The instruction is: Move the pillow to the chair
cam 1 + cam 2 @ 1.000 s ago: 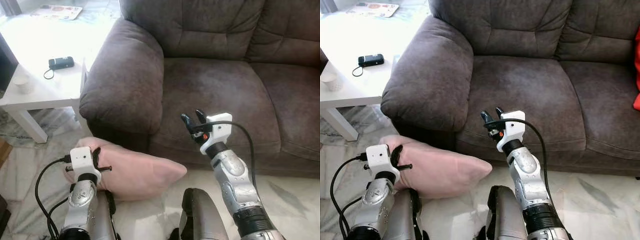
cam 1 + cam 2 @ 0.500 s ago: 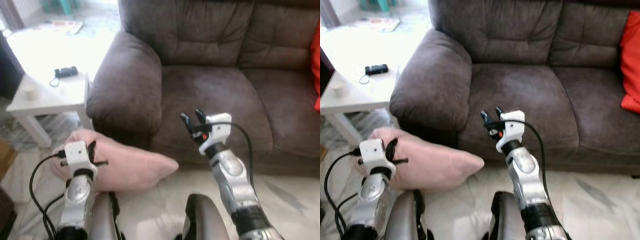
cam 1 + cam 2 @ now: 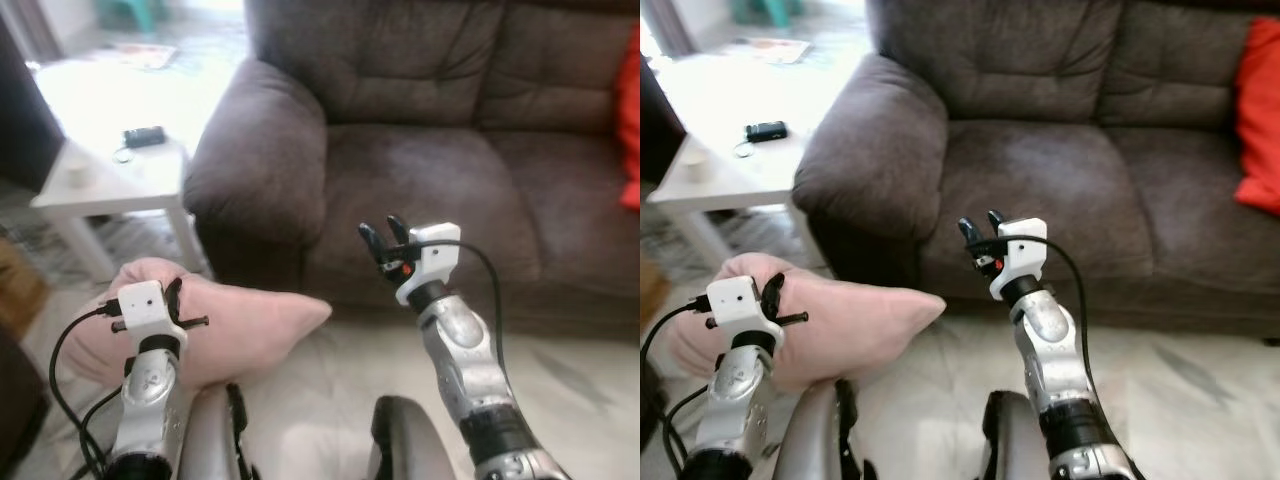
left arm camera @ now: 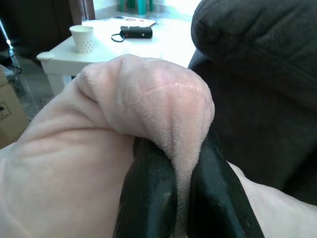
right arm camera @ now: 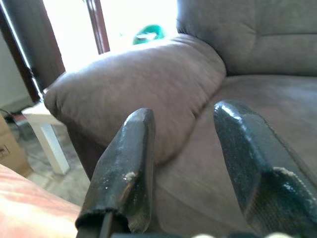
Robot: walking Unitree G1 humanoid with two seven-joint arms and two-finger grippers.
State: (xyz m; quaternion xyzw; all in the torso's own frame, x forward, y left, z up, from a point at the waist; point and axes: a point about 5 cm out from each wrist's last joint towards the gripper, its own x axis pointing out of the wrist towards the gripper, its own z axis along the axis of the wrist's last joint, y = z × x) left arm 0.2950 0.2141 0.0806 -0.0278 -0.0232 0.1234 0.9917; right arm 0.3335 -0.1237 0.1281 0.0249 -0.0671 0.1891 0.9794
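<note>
Left wrist view has your left gripper (image 4: 181,193) pinching a fold of the pillow (image 3: 235,325), low beside the sofa (image 3: 440,150), so carry it steadily while the right gripper (image 3: 383,238) hangs spread.

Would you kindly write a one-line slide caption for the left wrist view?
Left gripper pinching a fold of the pink pillow, beside the brown sofa's armrest.

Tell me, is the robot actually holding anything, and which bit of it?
Yes: the left gripper pinches a fold at the edge of the pink pillow. The right gripper is open and holds nothing.
</note>
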